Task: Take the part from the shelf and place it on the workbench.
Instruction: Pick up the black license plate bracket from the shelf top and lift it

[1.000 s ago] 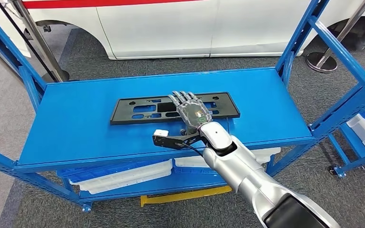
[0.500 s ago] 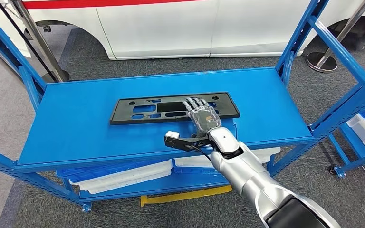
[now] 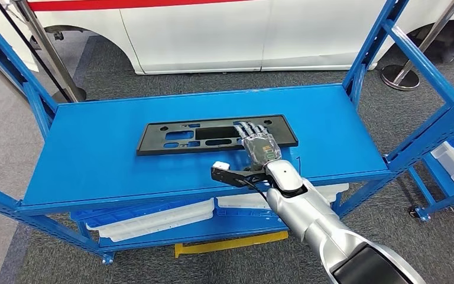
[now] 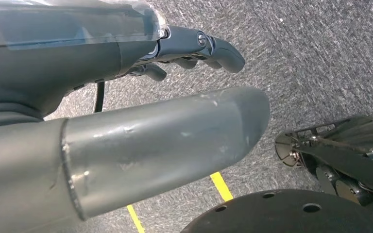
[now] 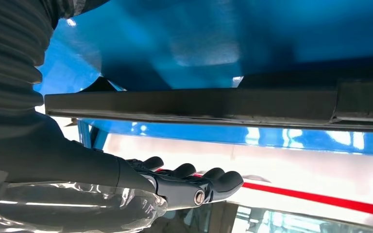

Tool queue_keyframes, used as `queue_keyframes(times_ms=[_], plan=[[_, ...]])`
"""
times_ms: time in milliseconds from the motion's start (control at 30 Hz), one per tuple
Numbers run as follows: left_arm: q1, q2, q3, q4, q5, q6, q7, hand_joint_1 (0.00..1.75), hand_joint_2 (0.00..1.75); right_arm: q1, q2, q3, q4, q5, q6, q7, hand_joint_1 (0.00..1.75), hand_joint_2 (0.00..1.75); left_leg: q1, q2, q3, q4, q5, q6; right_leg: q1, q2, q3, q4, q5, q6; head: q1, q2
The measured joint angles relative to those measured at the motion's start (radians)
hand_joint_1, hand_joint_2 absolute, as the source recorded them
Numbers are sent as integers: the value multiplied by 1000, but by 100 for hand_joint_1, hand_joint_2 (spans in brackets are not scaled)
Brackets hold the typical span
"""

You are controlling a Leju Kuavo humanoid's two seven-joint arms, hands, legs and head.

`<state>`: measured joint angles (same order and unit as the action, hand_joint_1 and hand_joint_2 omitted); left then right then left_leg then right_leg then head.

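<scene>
Part: a flat black plate (image 3: 216, 135) with cut-out slots lies lengthwise on the blue shelf (image 3: 94, 160), near the middle of the top deck.
Right hand: the right hand (image 3: 258, 142) is stretched out flat over the right end of the plate, fingers (image 3: 249, 128) straight and side by side, palm down.
Grip: nothing is pinched or lifted here; from the head view I cannot tell whether the fingertips press the plate or hover just above it.
Wrist look: in the right wrist view the plate's dark edge (image 5: 189, 107) runs straight across, the fingers (image 5: 209, 187) extended beside it, not wrapped round.
Left hand: the left hand (image 4: 126, 87) hangs over grey carpet (image 4: 320, 58), fingers loosely curled, holding nothing.
Behind: a white car (image 3: 213, 35) stands past the shelf.
</scene>
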<state>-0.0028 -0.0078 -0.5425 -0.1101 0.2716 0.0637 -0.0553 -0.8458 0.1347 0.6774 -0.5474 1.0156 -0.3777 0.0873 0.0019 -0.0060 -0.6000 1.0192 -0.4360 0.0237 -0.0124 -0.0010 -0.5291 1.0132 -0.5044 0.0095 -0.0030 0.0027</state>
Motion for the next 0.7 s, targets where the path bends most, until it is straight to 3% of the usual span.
queue_keyframes(times_ms=[400,533,700], plan=[[-7,-10,0,24,6,-6,-9,0,0,-1,8,-14,19,37,-54,7,0,175,0,0,0,0,0,0,0,0,0,0,0,0,0,0],[-10,-12,0,32,13,-11,-13,0,0,0,13,-21,24,50,-64,3,0,0,0,0,0,0,0,0,0,0,0,0,0,0,0,0],[-16,-16,-1,47,19,-14,-26,0,0,0,14,-22,24,69,-89,-7,0,0,0,0,0,0,0,0,0,0,0,0,0,0,0,0]])
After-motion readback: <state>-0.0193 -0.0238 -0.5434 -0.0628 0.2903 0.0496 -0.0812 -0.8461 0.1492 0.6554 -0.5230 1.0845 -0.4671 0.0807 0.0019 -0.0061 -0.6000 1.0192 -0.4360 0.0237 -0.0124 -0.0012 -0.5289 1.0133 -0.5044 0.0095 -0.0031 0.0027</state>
